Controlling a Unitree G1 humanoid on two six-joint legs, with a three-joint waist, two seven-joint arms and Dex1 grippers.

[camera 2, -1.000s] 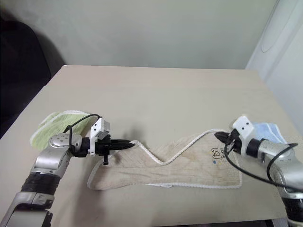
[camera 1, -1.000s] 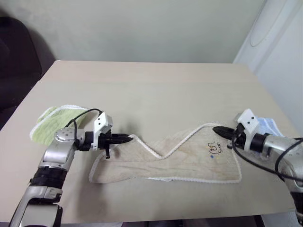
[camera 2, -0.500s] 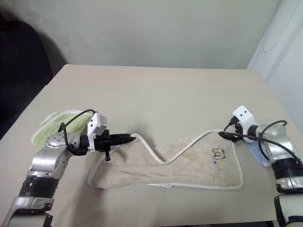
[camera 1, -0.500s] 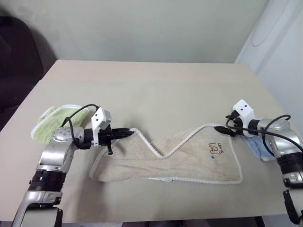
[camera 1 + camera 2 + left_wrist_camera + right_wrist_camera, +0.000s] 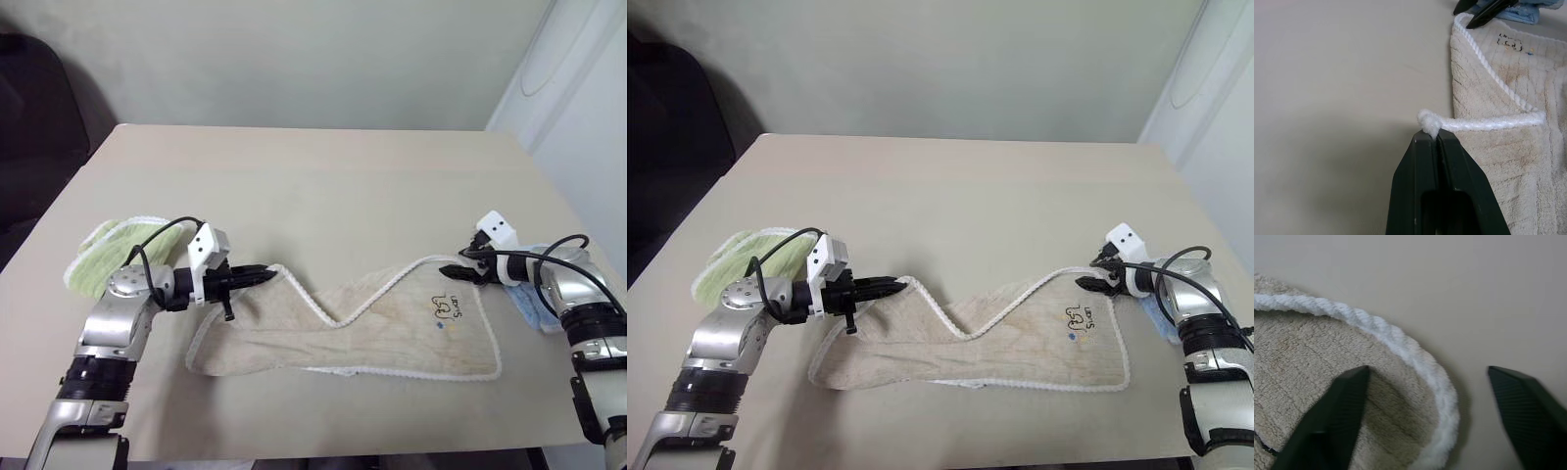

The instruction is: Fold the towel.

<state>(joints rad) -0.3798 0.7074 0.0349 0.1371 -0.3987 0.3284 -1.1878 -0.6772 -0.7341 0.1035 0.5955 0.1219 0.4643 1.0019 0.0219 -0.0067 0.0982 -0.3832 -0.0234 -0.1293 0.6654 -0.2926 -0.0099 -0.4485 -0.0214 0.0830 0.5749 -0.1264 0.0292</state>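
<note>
On the counter (image 5: 323,176), near edge: towel (image 5: 392,328) lies bunched | my left claw (image 5: 1436,139) pinches its corded left corner | my right claw (image 5: 1425,382) spread astride its right corner edge | far half of counter bare.

A plain beige table (image 5: 313,176) carries three cloths. The towel (image 5: 392,328), beige with white corded edging, lies spread along the table's near side, its upper edge dipping in a V and a small dark logo (image 5: 447,307) near its right end. A light green cloth (image 5: 103,250) lies bunched well left of the towel. A light blue cloth (image 5: 524,304) lies just beside the towel's right end.
</note>
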